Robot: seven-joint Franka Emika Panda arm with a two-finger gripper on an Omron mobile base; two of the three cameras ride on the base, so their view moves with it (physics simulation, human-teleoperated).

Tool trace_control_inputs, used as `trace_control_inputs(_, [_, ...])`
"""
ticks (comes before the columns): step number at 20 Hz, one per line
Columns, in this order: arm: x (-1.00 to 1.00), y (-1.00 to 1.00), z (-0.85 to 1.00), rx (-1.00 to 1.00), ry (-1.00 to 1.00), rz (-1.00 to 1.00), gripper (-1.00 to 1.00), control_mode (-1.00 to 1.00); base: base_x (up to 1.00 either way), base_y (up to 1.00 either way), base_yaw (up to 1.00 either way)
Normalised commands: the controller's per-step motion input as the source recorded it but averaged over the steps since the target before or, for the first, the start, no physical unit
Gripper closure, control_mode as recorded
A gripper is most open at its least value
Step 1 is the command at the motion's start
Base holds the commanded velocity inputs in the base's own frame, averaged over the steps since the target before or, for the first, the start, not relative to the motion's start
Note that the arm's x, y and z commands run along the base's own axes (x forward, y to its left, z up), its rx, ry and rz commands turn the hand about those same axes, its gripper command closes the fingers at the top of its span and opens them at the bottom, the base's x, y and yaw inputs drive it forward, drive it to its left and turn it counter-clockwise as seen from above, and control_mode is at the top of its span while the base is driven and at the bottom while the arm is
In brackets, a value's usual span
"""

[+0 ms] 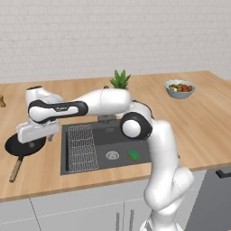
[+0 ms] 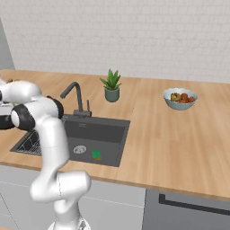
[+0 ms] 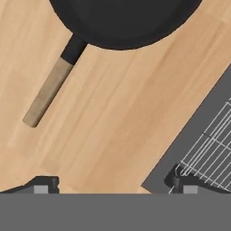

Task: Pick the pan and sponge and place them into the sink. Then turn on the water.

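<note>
Fingers [image 3: 113, 186] are released and hover over the surface [image 3: 113, 126] between the pan [image 3: 122, 20] and the sink [image 3: 203, 149], and the sponge [image 1: 134, 155] already lies in the sink, so the next move, I think, is lowering onto the pan handle [image 3: 47, 92].

A dark sink [image 2: 105, 134] sits in the wooden worktop [image 2: 166, 139] near its front edge. A green sponge [image 2: 96, 154] lies on the sink floor beside the drain [image 2: 79, 149]. The faucet [image 2: 74, 96] stands at the sink's back edge, a plant [image 2: 111, 85] behind it, a fruit bowl [image 2: 179, 98] toward the back right. The arm [image 2: 42, 130] covers the sink's left end.
</note>
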Motion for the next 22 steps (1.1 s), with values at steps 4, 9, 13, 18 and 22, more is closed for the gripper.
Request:
trace_control_inputs(4, [-0.12,0.09,-0.13,0.0,0.0,-0.14,-1.0,-1.0,0.0,0.0,0.0])
trace_control_inputs(9, [-0.24,0.16,-0.14,0.0,0.0,-0.21,-1.0,-1.0,0.0,0.0,0.0])
trace_control_inputs(13, [-0.2,0.28,-0.19,-0.04,0.0,-0.23,-1.0,-1.0,0.0,0.0,0.0])
trace_control_inputs(18, [-0.11,0.32,-0.2,-0.06,0.0,-0.22,-1.0,-1.0,0.0,0.0,0.0])
trace_control_inputs(22, [0.0,0.36,-0.22,-0.1,0.0,-0.19,-1.0,-1.0,0.0,0.0,0.0])
